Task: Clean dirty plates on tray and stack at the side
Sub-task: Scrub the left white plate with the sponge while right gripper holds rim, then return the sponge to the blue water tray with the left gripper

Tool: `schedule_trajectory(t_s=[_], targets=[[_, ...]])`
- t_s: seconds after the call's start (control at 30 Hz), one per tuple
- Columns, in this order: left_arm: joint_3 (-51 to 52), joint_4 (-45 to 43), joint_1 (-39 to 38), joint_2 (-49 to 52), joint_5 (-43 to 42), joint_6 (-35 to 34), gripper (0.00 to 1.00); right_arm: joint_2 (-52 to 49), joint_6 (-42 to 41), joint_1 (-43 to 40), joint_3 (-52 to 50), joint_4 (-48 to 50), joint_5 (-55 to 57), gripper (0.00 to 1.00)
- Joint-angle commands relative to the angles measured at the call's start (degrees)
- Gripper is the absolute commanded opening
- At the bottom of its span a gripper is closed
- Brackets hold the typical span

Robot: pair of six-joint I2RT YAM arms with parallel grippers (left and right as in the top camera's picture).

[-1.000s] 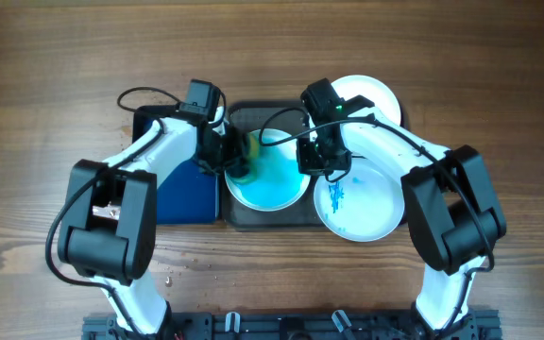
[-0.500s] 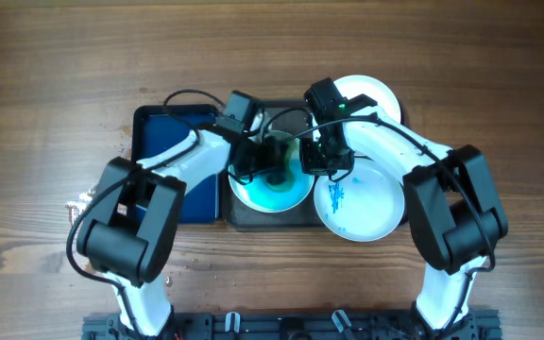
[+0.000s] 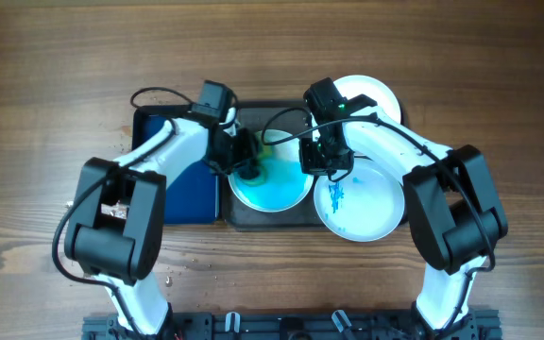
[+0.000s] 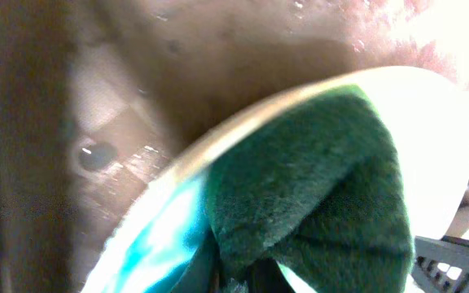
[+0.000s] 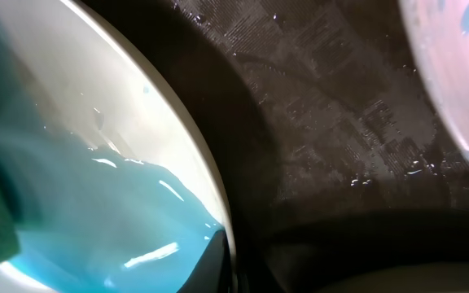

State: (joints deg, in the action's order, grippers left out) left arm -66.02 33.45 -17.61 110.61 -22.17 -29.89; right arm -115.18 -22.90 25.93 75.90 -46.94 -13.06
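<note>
Since everything sits around it, take the tray [image 3: 274,223] as anchor: dark, rimmed, mid-tabletop [image 3: 272,47], with a wet film on its floor in the right wrist view. Blue tray [image 3: 185,194] touches its left edge; nothing seen in it.

Three dirty plates:
- Washed plate [image 3: 277,192]: inside the tray, left half, holding a pool of bluish water.
- Smeared plate [image 3: 362,212]: overhangs the tray's near rim, blue streaks, no water seen.
- Third plate [image 3: 378,93]: off the tray's far right corner, partly under the right arm, face unclear.

Sponge [image 4: 316,187] is green, soft and folded, pressed on the washed plate on the side toward the tray's far-left corner. Left fingers [image 3: 246,162] are over that spot, clenched on the sponge judging by its pinched fold. Right fingers [image 3: 317,161] are at the washed plate's right rim, near tray centre; cannot tell if they are clamped on it.

Handling guess: plates are stiff, light, breakable, and slick when wet. Take one by the rim and keep it level or the wash spills. Step looks like scrubbing; stacking at the side not yet done.
</note>
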Motion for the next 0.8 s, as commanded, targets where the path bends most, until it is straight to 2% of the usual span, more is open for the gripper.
schedule_trajectory(t_s=[0.0,0.13,0.3,0.33,0.4,0.47,0.53,0.7,0.77], targets=[[1.84,1.29,-5.33,-2.36,3.63,-0.20,0.04,-1.03,0.42,0.35,-0.55,0.11,1.38,0.04],[1.81,2.01,-5.88,-7.50,3.63,-0.61,0.04,-1.03,0.42,0.35,-0.55,0.11,1.40,0.04],[1.81,3.74,-2.56,-15.43,4.66,-0.61,0.04,-1.03,0.42,0.35,-0.55,0.15,1.38,0.04],[1.81,4.50,-2.05,-16.26,5.53,-0.61,0.04,-1.03,0.44,0.35,-0.55,0.13,1.38,0.04],[1.81,10.16,0.37,-19.15,13.99,-0.61,0.04,-1.03,0.44,0.35,-0.55,0.15,1.40,0.04],[1.81,15.52,2.60,-19.52,20.57,-0.61,0.04,-1.03,0.42,0.35,-0.55,0.22,1.40,0.04],[1.88,17.99,5.84,-19.30,21.44,-0.31,0.04,-1.03,0.44,0.35,-0.55,0.42,1.40,0.04],[1.95,14.84,12.04,-17.25,21.64,6.86,0.04,-1.03,0.66,0.35,-0.55,0.33,1.38,0.04],[1.95,14.12,14.21,-14.91,21.64,7.08,0.04,-1.03,0.87,0.35,-0.55,0.28,1.38,0.04]])
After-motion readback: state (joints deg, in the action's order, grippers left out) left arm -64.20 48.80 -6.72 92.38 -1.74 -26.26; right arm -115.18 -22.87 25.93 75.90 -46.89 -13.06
